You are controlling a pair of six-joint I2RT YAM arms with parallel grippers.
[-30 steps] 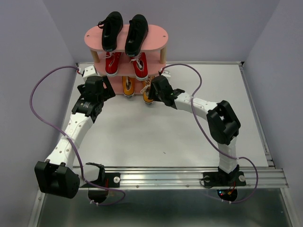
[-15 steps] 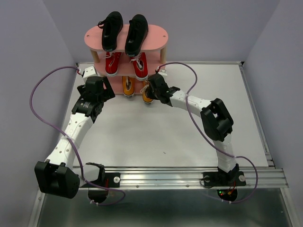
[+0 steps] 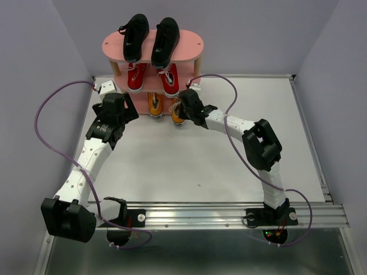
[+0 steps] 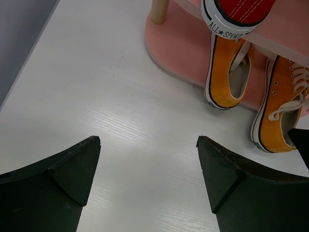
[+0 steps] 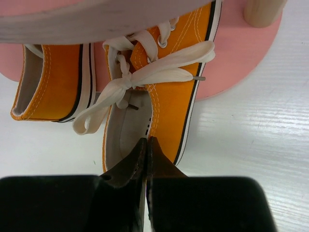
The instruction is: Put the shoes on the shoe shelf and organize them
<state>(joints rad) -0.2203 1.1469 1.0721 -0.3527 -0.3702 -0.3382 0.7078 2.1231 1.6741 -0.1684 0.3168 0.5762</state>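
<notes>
The pink shoe shelf (image 3: 114, 46) stands at the table's back. Two black shoes (image 3: 135, 35) sit on its top board and two red shoes (image 3: 136, 77) on the middle board. On the bottom board (image 5: 241, 53) lie two orange shoes, the left one (image 3: 154, 105) and the right one (image 5: 171, 106), whose heel sticks out over the table. My right gripper (image 5: 147, 141) is shut on the side wall of the right orange shoe's heel opening. My left gripper (image 4: 148, 140) is open and empty above the bare table, in front of the shelf's left end.
A wooden shelf post (image 5: 263, 9) stands just right of the held shoe. Purple cables (image 3: 49, 103) loop over the table at both sides. Grey walls (image 3: 34, 51) close in the back and sides.
My right gripper has moved left toward the shelf, and the right orange shoe has gone a little further in under the middle board. My left arm has barely shifted.
</notes>
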